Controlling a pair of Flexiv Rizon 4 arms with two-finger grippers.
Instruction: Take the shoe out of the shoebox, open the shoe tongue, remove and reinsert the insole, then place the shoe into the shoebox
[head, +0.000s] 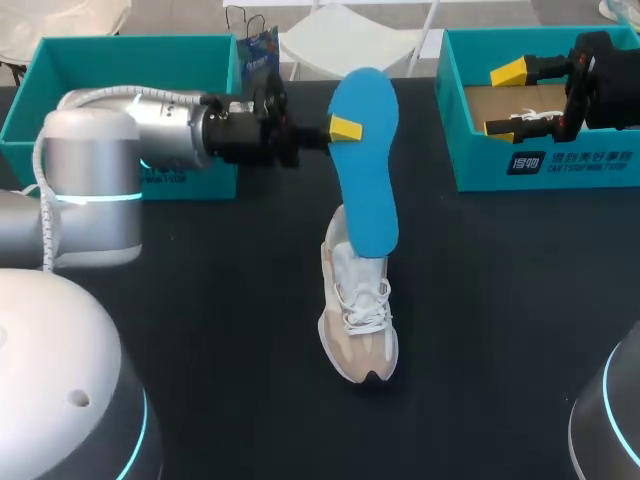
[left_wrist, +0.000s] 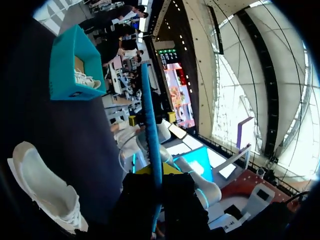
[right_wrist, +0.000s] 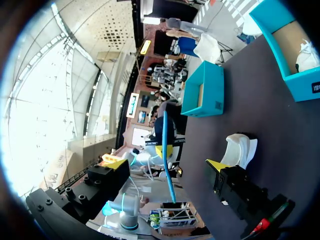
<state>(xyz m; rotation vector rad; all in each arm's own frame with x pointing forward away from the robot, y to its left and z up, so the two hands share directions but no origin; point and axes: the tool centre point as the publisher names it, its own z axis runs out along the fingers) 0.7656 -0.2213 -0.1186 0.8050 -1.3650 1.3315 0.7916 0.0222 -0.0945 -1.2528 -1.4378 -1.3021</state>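
Note:
My left gripper (head: 345, 128) is shut on the edge of a blue insole (head: 365, 160), which it holds in the air over the middle of the table. In the left wrist view the insole (left_wrist: 150, 125) shows edge-on between the yellow tips. A white and beige shoe (head: 358, 320) (left_wrist: 45, 187) lies on the black table, its heel under the insole's near end. It also shows beside my left gripper. My right gripper (head: 515, 98) hangs open and holds nothing over the teal shoebox (head: 545, 170) at the back right. From the right wrist, the insole (right_wrist: 167, 150) and shoe (right_wrist: 240, 150) lie ahead.
A second teal box (head: 130, 60) stands at the back left, behind my left arm. The right shoebox (right_wrist: 295, 55) holds something white inside. Black tabletop lies bare around the shoe.

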